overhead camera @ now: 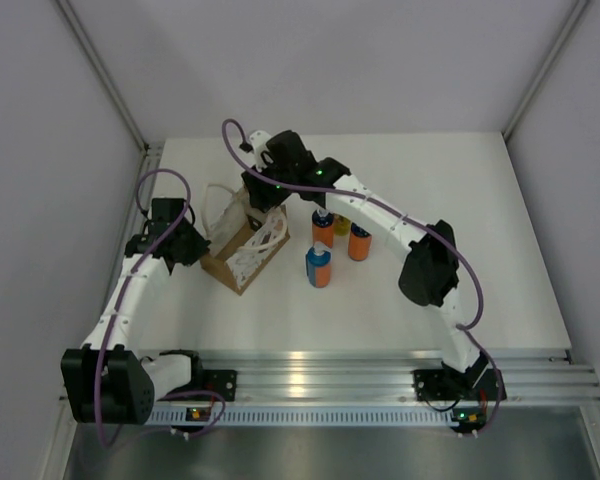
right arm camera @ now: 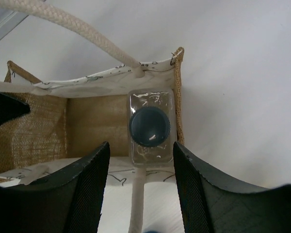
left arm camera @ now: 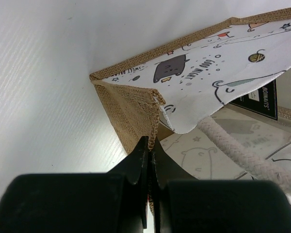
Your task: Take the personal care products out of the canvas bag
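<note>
The tan canvas bag stands left of centre, mouth up, with white cord handles. My left gripper is shut on the bag's woven edge, seen close in the left wrist view. My right gripper hovers open over the bag's mouth. Below it, inside the bag, the flat whitish bottle with a dark round cap stands against the right wall. Three orange-and-blue bottles and the yellow bottle stand on the table right of the bag.
The white table is boxed in by grey walls at left, right and back. A metal rail runs along the near edge. The right arm's elbow hangs right of the bottles. A cord handle crosses above the bag's mouth.
</note>
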{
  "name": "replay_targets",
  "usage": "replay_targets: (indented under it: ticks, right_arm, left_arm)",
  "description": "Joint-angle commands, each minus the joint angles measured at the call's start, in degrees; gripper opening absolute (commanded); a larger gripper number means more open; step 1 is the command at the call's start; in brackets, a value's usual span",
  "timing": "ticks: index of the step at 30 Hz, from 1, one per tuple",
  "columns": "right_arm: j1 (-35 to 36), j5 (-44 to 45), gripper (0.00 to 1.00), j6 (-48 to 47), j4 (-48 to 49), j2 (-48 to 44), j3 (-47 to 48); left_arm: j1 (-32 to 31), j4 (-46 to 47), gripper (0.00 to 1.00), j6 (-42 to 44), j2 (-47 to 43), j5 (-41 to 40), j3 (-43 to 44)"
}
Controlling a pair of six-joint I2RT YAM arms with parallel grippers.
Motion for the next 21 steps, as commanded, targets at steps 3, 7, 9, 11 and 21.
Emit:
replay_targets:
  ticks: [3,7,9,11,21]
  right_arm:
    - [-0.6,-1.1,0.53,-0.8,-0.7,3.4,6.1]
    - [-0.6,-1.3,0.52,-0.9,-0.7,4.9,7.0]
    - [-0.6,-2.1,0.52,-0.8,-0.7,5.4,7.2]
    - [-0.5,-2.4,0.52,-0.8,-0.7,5.6,7.4]
    - [-0.1,-2.6,0.56,-1.1,-0.6,7.0,7.3]
  left_arm:
    - [0.1,-3.1,0.00,1.3,1.1,2.4,0.4]
    - [0.1,-3.2,0.00,1.3,1.5,2.4,0.5]
    - [0.1,-3.2,0.00,1.3,1.6,2.4,0.6]
    - [0.1,-3.2,0.00,1.3,2.2,2.4,0.8]
    - [0.1,-3.2,0.00,2.1,3.8,2.3,1.8]
